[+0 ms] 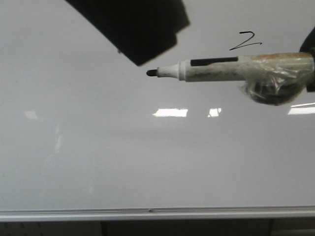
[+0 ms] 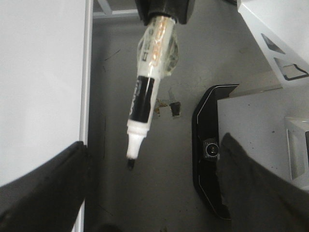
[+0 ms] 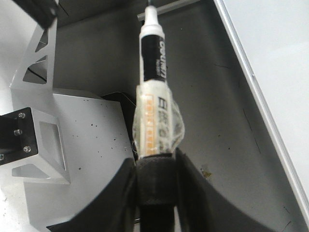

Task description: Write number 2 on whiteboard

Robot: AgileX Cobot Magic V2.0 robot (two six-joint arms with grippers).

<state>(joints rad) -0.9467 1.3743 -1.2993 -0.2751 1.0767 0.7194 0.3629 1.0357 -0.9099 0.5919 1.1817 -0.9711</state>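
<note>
Whiteboard (image 1: 98,162) carries a slanted number 2 (image 1: 245,41) near its upper right, just above the marker (image 1: 216,69). The right hand (image 3: 154,181) clamps the marker's taped barrel; the left hand (image 2: 154,203) hangs wide, gripping nothing. With the cap off, any drift toward the board could streak or smear the figure. Only the front view shows the 2; the wrist views show the tip clear of the board and the floor beneath.

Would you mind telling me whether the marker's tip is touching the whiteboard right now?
Apart. The left wrist view shows the marker tip over the dark floor, with a plain gap between it and the whiteboard edge.
</note>
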